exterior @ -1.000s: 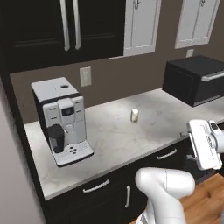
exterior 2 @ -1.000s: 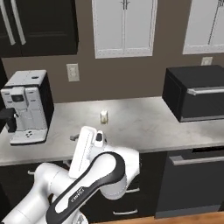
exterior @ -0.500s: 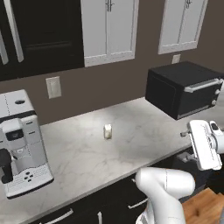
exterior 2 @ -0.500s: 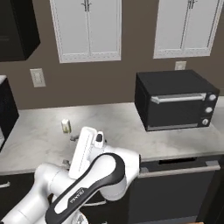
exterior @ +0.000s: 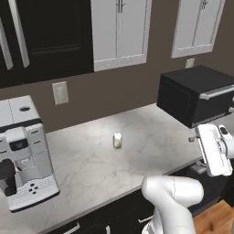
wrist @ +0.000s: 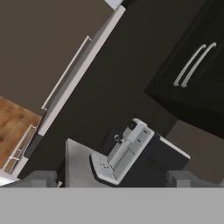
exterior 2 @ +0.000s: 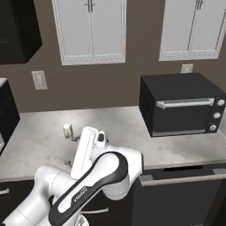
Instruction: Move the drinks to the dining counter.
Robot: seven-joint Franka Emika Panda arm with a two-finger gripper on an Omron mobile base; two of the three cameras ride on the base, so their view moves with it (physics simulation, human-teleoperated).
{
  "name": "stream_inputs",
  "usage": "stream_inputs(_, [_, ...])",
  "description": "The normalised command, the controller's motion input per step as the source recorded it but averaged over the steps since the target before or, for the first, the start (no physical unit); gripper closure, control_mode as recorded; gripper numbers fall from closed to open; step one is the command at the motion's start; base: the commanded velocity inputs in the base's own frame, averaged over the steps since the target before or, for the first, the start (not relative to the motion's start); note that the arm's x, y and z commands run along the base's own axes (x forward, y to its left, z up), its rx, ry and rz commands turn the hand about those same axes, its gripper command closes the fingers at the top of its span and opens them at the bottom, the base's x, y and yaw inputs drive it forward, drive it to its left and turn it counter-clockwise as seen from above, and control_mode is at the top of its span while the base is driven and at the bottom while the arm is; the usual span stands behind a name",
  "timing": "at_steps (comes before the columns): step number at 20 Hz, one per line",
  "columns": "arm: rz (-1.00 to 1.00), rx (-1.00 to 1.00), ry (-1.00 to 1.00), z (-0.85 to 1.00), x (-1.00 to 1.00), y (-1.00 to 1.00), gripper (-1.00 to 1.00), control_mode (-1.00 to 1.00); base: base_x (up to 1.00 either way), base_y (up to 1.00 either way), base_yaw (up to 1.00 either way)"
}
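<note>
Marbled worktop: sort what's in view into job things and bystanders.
Job things: small whitish drink carton, standing alone mid-worktop.
Bystanders: white and black coffee machine, black toaster oven, pale wall socket, white wall cabinets.

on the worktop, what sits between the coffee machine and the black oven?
Just the small whitish drink carton, standing alone on bare marbled worktop between the coffee machine and the black oven. Clearest in the left base view.

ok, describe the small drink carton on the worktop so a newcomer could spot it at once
Find the marbled worktop between the coffee machine and the black toaster oven. The small whitish drink carton stands alone near its middle, below the wall outlet. It is the one loose item there, far smaller than either appliance.
</note>
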Motion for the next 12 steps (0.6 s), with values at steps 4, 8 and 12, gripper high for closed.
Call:
stream_inputs(4, [0.00, 0.00, 0.00, 0.00, 0.00, 0.00, -1.00, 1.00, 0.12, 0.97, 0.23])
stream_inputs(8, [0.00, 0.00, 0.00, 0.00, 0.00, 0.00, -1.00, 1.00, 0.02, 1.00, 0.42])
stream_inputs(12, [0.00, 0.00, 0.00, 0.00, 0.00, 0.00, -1.00, 1.00, 0.00, 0.88, 0.59])
